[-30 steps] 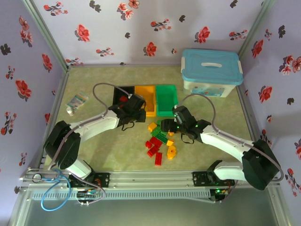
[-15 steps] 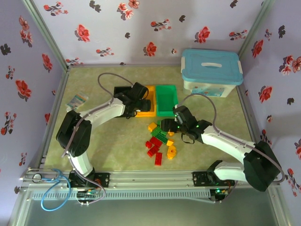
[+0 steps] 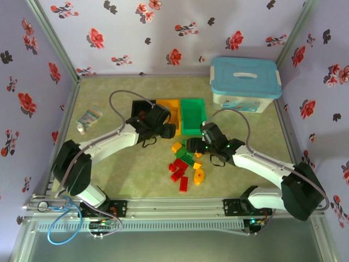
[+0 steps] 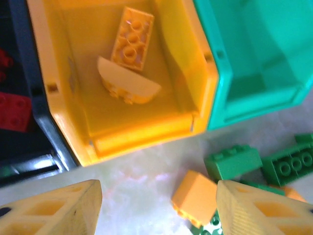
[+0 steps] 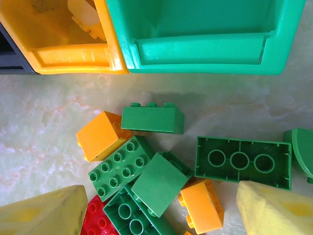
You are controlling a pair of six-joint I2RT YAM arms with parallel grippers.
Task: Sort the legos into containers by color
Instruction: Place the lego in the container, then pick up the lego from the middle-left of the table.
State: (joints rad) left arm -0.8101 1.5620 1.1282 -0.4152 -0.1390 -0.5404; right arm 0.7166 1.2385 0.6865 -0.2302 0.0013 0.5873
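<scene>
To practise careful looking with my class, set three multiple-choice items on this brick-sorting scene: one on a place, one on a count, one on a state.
1. Seen from above, where does the orange bin stand?
A between the black bin and the green bin
B left of the black bin
C right of the green bin

2. How many yellow-orange pieces show inside the orange bin in the left wrist view?
A none
B two
C five

3. How is the left gripper?
A open, holding nothing
B shut, holding nothing
C shut on a yellow-orange piece

Answers:
1 A, the three bins stand in a row with orange in the middle.
2 B, just two lie on its floor.
3 A, its fingers stand wide apart with nothing between.
</scene>
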